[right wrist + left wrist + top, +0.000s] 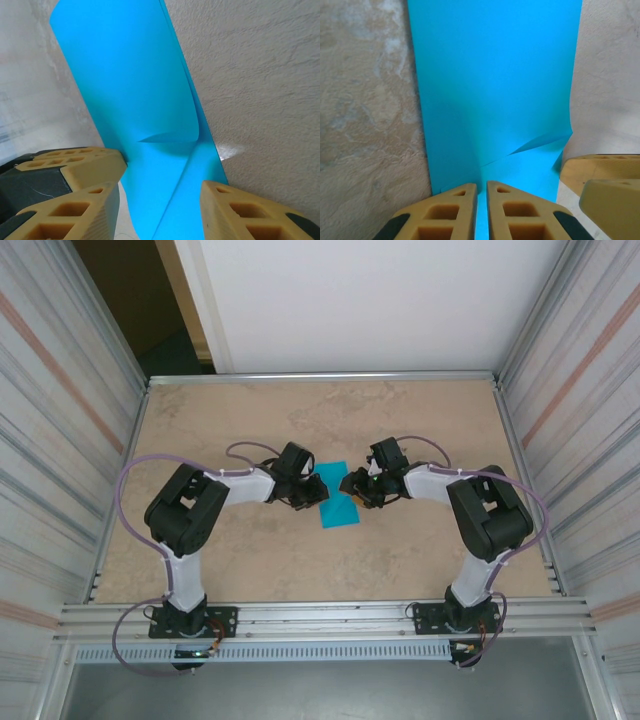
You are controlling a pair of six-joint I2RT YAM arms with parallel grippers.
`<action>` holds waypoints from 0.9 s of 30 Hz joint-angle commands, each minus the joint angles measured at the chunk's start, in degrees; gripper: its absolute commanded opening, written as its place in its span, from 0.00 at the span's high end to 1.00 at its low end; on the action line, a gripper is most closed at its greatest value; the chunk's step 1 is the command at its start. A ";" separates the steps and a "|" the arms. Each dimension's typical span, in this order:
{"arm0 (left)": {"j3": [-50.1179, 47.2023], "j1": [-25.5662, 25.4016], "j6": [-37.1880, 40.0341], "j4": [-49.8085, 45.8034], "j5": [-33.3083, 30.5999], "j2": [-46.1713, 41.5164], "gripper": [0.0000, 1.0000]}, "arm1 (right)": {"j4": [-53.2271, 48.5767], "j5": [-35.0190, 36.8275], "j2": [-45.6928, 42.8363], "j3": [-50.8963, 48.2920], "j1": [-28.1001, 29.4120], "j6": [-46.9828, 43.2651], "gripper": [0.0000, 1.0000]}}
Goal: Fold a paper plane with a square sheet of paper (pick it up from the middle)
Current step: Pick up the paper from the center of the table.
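The square sheet of paper [338, 510] is turquoise-blue and lies folded into a narrow band in the middle of the table, between both grippers. In the left wrist view the paper [495, 80] stretches away flat, with a raised flap near my left gripper [481, 192]. That gripper is shut on the paper's near edge, a thin blue sliver showing between its tan fingers. My right gripper [160, 200] is open and straddles the other side of the paper [135, 90], where a curled flap and a diagonal crease show. From above, the left gripper [312, 492] and the right gripper [352, 485] face each other across the sheet.
The beige marbled table [400, 420] is bare around the paper. Corrugated walls [50, 440] close in both sides, and a metal rail [330, 615] runs along the near edge. The right gripper's fingers [600, 185] stand close beside the left gripper.
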 commanded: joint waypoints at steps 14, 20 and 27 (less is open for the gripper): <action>-1.94 0.42 -1.08 -0.92 -0.74 1.45 0.86 | 1.22 -1.88 3.43 1.70 -0.34 0.17 0.67; -2.09 0.52 -0.98 -1.03 -0.78 1.27 0.86 | 1.65 -0.75 0.89 1.00 -0.38 -1.10 0.69; -2.20 0.57 -0.98 -0.96 -0.74 1.18 0.86 | 1.04 -0.35 -0.04 0.99 -0.21 -1.44 0.73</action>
